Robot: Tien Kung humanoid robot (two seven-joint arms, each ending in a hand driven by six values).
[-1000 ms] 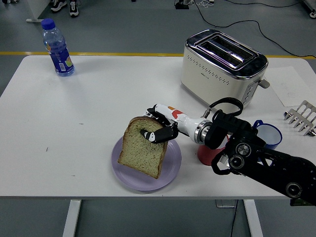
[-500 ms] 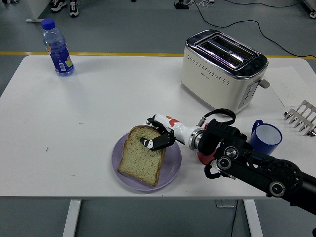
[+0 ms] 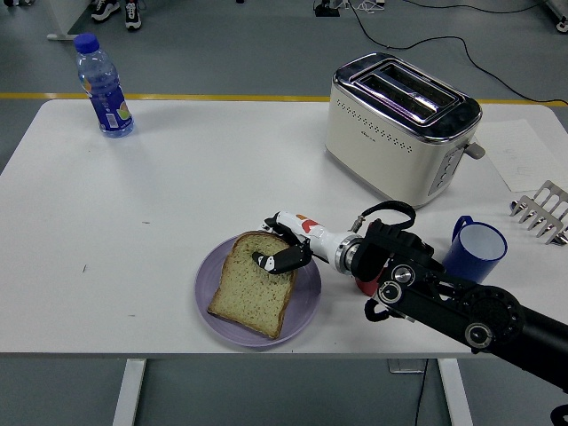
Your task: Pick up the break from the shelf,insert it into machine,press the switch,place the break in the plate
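Spanning nearly the whole view, the white table (image 3: 177, 195) was what your camera looked down on. Your right arm (image 3: 461, 306) came in from the lower right corner and reached left across the near part of it. At the far right of the tabletop stood the cream toaster (image 3: 404, 124), both slots on top empty as far as you could see. Near the front edge sat the lilac plate (image 3: 306, 293), and the slice of bread (image 3: 251, 284) lay on it, flat or nearly so, with its crust towards the arm. Your right hand (image 3: 286, 246) was at the bread's upper right corner, fingers (image 3: 282, 260) curled over the crust and thumb side behind it, pinching that corner. A blue mug (image 3: 475, 251) stood just behind the forearm, and something red (image 3: 364, 286) showed under the wrist. A metal rack (image 3: 543, 211) poked in at the right edge. Well apart, at the far left corner, stood a blue-capped bottle (image 3: 103, 86)
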